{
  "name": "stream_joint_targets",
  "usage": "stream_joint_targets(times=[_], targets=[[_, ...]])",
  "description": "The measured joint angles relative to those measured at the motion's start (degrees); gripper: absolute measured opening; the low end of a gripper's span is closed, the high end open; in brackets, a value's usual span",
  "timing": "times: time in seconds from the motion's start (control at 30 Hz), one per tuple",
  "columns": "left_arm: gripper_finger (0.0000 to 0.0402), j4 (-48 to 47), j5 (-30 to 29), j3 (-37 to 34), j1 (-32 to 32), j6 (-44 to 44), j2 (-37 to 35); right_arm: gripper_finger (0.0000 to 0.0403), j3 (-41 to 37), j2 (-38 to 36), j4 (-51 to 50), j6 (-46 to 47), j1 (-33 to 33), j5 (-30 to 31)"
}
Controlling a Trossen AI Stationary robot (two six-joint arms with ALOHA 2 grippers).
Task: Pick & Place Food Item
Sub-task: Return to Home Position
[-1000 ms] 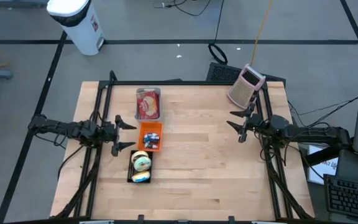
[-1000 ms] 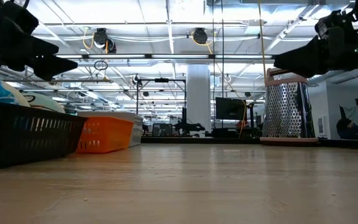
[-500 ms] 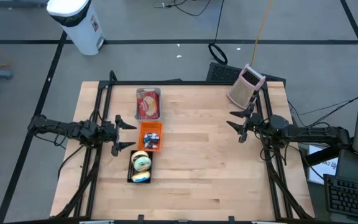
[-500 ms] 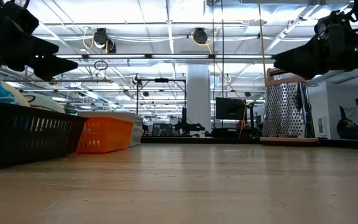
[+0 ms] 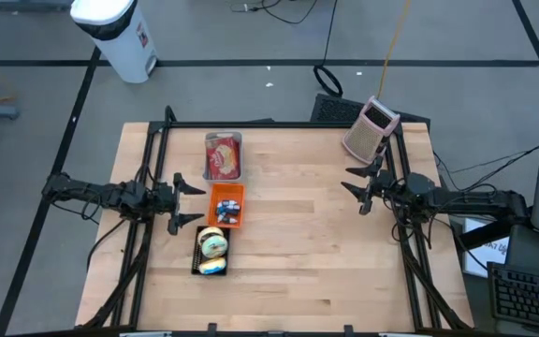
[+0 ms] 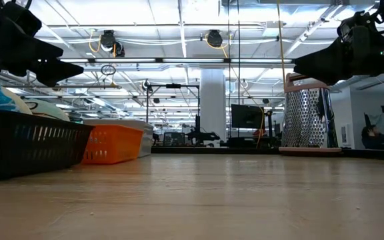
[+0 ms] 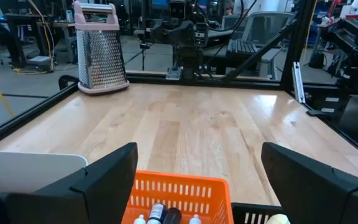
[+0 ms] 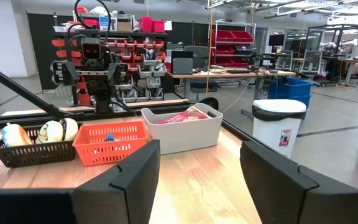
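Nothing differs from the frame a second ago: both arms stay motionless, and every item on the desk (image 5: 307,253) lies where it did. The left hand (image 5: 201,203) hovers beside the orange basket (image 5: 215,204), its fingers spread wide and holding nothing. The right hand (image 5: 349,181) hangs over the desk's right side, near the metal grater (image 5: 371,128), its fingers likewise apart and empty. The donuts (image 5: 213,244) sit piled in the black bin (image 6: 25,148), which stands at the near end of a row. The orange basket comes next in that row, and a white bin (image 8: 185,134) with a red packet inside stands farthest.
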Motion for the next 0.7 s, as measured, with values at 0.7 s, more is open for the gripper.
stream_joint_targets(times=[0.7], targets=[[0.0347,0.0,0.0,0.0,0.0,0.0,0.0,0.0210,0.0,0.0,0.0,0.0,0.0,0.0]])
